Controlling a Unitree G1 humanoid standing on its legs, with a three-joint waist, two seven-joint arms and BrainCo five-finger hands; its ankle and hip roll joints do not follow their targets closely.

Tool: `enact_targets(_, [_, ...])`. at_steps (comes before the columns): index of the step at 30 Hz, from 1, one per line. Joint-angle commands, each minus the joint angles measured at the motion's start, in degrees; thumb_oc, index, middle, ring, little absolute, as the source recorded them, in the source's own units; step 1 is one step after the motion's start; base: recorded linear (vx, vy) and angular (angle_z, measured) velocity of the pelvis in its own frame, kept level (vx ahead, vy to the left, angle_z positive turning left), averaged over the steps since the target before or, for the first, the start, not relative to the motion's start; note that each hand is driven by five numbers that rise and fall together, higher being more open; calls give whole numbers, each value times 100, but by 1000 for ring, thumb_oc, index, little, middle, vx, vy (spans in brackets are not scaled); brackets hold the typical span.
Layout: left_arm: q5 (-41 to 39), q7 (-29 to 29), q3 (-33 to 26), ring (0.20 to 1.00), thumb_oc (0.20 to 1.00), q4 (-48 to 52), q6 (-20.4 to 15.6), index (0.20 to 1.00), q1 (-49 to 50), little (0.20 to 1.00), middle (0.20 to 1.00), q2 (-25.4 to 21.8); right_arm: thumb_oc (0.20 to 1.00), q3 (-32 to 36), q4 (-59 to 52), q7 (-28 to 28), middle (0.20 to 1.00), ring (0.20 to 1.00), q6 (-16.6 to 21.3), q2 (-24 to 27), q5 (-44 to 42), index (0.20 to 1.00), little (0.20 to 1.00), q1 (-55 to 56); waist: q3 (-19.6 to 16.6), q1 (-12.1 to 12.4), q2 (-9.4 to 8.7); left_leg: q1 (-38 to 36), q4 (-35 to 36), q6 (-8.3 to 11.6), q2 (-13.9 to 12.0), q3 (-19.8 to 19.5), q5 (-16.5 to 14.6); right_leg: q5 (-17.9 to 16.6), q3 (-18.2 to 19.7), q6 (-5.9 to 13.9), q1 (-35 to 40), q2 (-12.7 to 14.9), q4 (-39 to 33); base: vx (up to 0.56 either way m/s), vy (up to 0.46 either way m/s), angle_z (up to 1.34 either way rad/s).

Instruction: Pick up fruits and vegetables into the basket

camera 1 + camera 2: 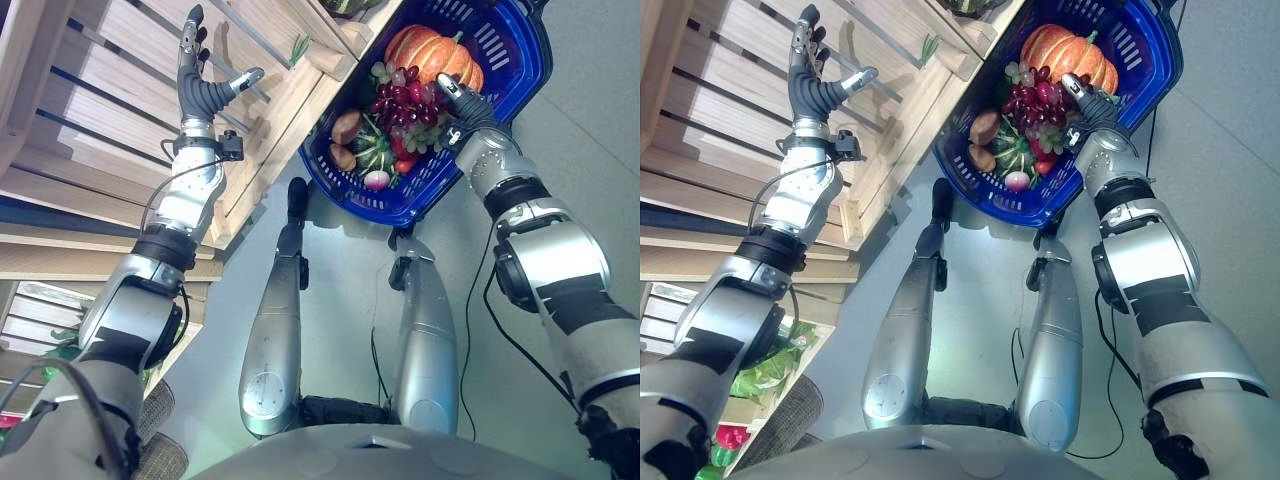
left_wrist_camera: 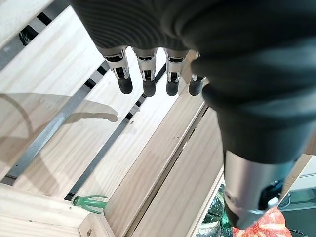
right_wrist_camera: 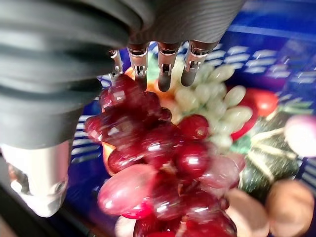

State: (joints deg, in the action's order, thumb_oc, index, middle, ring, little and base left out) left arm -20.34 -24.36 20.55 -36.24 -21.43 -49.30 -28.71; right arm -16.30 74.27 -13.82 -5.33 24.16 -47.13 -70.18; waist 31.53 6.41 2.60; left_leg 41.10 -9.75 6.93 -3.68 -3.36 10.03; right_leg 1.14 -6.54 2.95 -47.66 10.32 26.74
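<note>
A: Start near. What is by the right hand (image 1: pixel 462 108)?

B: It is over the blue basket (image 1: pixel 520 70), just above the produce. In its wrist view the fingers (image 3: pixel 166 74) hang fairly straight and the bunch of red grapes (image 3: pixel 163 168) sits right under the palm. Whether the grapes are pinched or lying loose, I cannot tell.

A: And around the grapes?

B: Green grapes (image 3: pixel 217 98) touch them on one side. A red tomato (image 3: pixel 260 101) lies beyond those, and a striped green squash (image 1: pixel 373 155) with a pink radish (image 1: pixel 377 180) sits at the basket's near end. Two brown potatoes (image 1: pixel 346 127) lie against the wall nearest the shelves.

A: Farther in?

B: An orange pumpkin (image 1: pixel 432 55) fills the far part of the basket, past the hand.

A: The left hand (image 1: pixel 203 90)?

B: Well apart from the basket, held up before the wooden slatted shelf (image 1: pixel 90 130), fingers (image 2: pixel 123 79) straight, thumb spread, holding nothing. A small green stem (image 2: pixel 89 201) lies on a board edge near it.
</note>
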Motion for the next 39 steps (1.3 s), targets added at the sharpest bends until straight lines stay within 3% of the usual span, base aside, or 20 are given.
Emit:
enact_targets(1, [-131, 0, -112, 1000, 1000, 342, -288, 1000, 19, 1000, 1000, 209, 1000, -194, 77, -212, 1000, 1000, -41, 417, 84, 1000, 1000, -154, -173, 39, 455, 186, -668, -494, 638, 251, -546, -13, -515, -59, 401, -378, -327, 0, 0, 0])
enact_targets(11, [-306, 163, -253, 1000, 1000, 335, -245, 1000, 205, 1000, 1000, 169, 1000, -199, 56, -568, 1000, 1000, 65, 471, 842, 1000, 1000, -40, -173, 15, 429, -106, -509, -507, 616, 273, -536, -16, -470, -48, 676, -418, -426, -10, 1, 0])
enact_targets(16, [-308, 222, -255, 1000, 1000, 152, -39, 1000, 484, 1000, 1000, 17, 1000, -243, -209, -741, 1000, 1000, 657, 476, 1627, 1000, 1000, 320, -173, -34, 397, -688, -266, -510, 589, 255, -538, -51, -432, -15, 1218, -392, -675, -33, 30, -1])
enact_targets(24, [-239, 620, -386, 1000, 1000, -291, 164, 1000, 1497, 1000, 1000, -171, 1000, -63, -939, -652, 1000, 1000, 1275, 493, 1964, 1000, 1000, 1508, -212, -108, 259, -1966, 256, -464, 502, 279, -532, -164, -424, 91, 2540, -282, -1331, 23, 17, -5])
enact_targets(34, [572, 1411, -697, 1000, 1000, -1383, 245, 1000, 3691, 1000, 1000, 387, 1000, 500, -1818, -358, 1000, 1000, 1478, 155, 2377, 1000, 1000, 4217, -1510, -168, -13, -3275, 1033, -443, 343, 325, -621, -364, -411, 172, 4108, -286, -2482, 159, -25, 3])
enact_targets(39, [1101, 1840, -814, 1000, 1000, -2097, 321, 1000, 4286, 1000, 1000, 651, 1000, 826, -1349, -37, 1000, 1000, 1616, -104, 2666, 1000, 1000, 5322, -2108, -211, -85, -3734, 1099, -471, 272, 393, -747, -332, -369, 193, 4544, -313, -2617, 184, 8, 3])
